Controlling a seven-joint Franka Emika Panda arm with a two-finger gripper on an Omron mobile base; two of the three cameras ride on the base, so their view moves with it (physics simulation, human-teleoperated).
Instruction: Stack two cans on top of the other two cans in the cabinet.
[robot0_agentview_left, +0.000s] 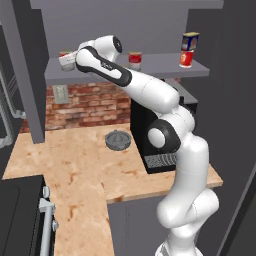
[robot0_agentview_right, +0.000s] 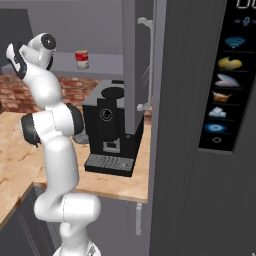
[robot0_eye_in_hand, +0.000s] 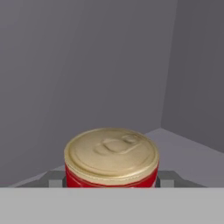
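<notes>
Gripper (robot0_agentview_left: 66, 62) fingers are flanking the red can (robot0_eye_in_hand: 111, 157) at the shelf's (robot0_agentview_left: 150, 70) left end, contact unclear; an off-centre squeeze could be tipping it during lifting.

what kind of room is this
Most likely a kitchen, a rendered one: a black coffee machine stands on a wooden counter against a brick backsplash, and a grey wall cabinet above holds food cans.
</notes>
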